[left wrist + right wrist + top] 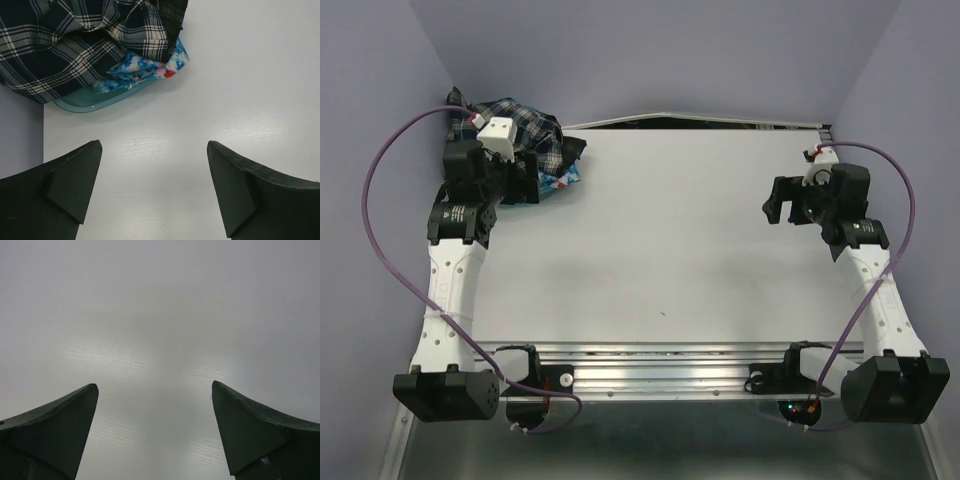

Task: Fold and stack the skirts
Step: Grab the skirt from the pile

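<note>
A crumpled navy-and-white plaid skirt [532, 128] [75, 45] is heaped in the far left corner and spills over a bin. A bright blue flowered skirt [563, 180] [142, 70] pokes out beneath it at the bin's edge. My left gripper [533, 182] [154, 145] hovers open just short of this pile, over bare table with nothing between its fingers. Over at the right side my right gripper [778, 207] [155, 386] is open too, above bare table and far from both skirts.
A translucent teal bin [90, 104] holds the skirts against the purple left wall [380, 90]. The white table [670, 230] stretches between the arms. Purple cables [380, 160] loop off each arm, and a metal rail [660, 365] runs along the near edge.
</note>
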You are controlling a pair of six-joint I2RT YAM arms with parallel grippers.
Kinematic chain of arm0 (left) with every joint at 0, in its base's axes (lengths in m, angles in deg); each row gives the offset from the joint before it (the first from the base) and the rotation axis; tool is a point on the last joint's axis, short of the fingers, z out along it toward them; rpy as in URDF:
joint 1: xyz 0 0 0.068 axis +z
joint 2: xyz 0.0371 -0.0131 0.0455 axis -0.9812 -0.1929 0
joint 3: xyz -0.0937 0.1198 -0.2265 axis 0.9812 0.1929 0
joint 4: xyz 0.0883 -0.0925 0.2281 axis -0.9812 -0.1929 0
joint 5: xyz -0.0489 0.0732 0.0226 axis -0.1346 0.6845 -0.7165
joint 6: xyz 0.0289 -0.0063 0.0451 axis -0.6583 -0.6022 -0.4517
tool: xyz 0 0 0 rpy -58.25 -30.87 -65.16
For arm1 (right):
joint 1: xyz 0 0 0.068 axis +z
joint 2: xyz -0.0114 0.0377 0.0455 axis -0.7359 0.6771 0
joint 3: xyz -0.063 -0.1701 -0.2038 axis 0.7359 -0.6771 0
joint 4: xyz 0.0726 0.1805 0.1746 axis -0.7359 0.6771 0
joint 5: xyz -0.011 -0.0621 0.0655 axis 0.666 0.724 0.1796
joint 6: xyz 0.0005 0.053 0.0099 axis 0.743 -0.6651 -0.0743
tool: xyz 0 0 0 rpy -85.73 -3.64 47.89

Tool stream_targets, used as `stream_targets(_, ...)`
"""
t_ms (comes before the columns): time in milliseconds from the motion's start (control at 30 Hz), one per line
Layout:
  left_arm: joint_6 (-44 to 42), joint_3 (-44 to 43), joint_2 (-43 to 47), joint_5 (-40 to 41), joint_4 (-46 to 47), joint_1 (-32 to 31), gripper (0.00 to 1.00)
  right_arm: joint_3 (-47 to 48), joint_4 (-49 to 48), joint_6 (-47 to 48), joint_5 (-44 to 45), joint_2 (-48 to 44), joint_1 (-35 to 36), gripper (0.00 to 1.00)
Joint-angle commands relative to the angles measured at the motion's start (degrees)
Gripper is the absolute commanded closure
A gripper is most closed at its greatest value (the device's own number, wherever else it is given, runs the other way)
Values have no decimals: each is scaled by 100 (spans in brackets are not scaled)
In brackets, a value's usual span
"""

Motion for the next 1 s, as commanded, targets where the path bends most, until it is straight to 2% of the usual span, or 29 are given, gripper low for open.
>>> stream_targets(0, -139, 29, 39, -175, 125, 12, 1, -33, -292, 25, 14, -113, 15, 0)
stream_targets(133, -385, -295, -302, -62, -129, 21, 1, -68, -309, -2, -91, -104, 15, 0)
stream_targets(300, -525, -1297, -1260, 124, -525, 301, 1, -95, -353, -63, -91, -104, 15, 0)
stream_targets(433, -640, -2070, -1840, 106, -490, 556, 1, -103, -362, -98, -170, -104, 15, 0)
stream_targets(700, -1149, -3880, -3281, 651, -419, 601, 1, -165, -415, -142, -328, -16, 15, 0)
stream_targets(733, -1184, -4326, -3466, 651, -489, 601, 1, -156, -424, -151, -337, 36, 15, 0)
stream_targets(867, -1159, -5215, -4510, 485, -806, 601, 1, -95, -432, -151, -346, 194, 15, 0)
stream_targets(967, -1132, -5437, -4899, 178, -728, 593, 1, -68, -424, -151, -337, 300, 15, 0)
